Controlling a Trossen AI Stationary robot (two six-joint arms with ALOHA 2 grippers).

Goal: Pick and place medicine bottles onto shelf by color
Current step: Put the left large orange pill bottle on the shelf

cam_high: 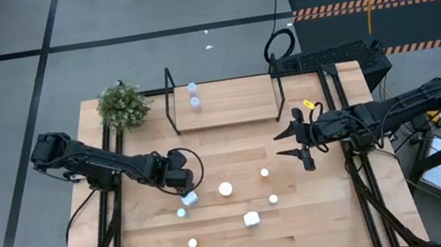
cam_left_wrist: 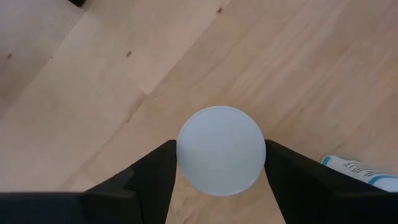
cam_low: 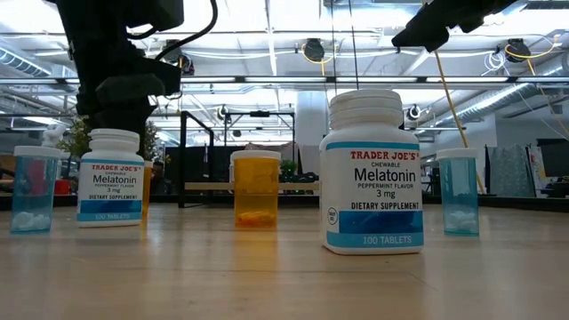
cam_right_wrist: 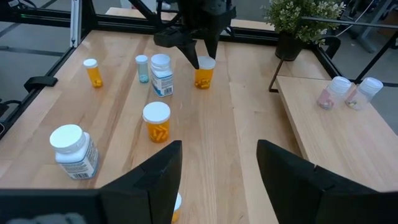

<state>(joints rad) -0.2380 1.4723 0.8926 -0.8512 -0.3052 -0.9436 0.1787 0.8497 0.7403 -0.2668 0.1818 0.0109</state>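
A white cap (cam_left_wrist: 221,149) fills the left wrist view's centre, the left gripper (cam_high: 185,192) jaws flanking its orange bottle (cam_right_wrist: 204,73) at the surface's centre-left, seemingly touching; light, rigid, slippery, best pinched below the cap; the right gripper (cam_high: 303,140) hovers open, centre-right.

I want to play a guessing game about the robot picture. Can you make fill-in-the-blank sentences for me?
1. The left gripper has its fingers on either side of a bottle's ____ cap.
2. ____ bottles already stand on the shelf.
3. The potted plant sits beside the shelf on the ____ arm's side.
4. The right gripper holds ____.

Missing words: white; two; left; nothing
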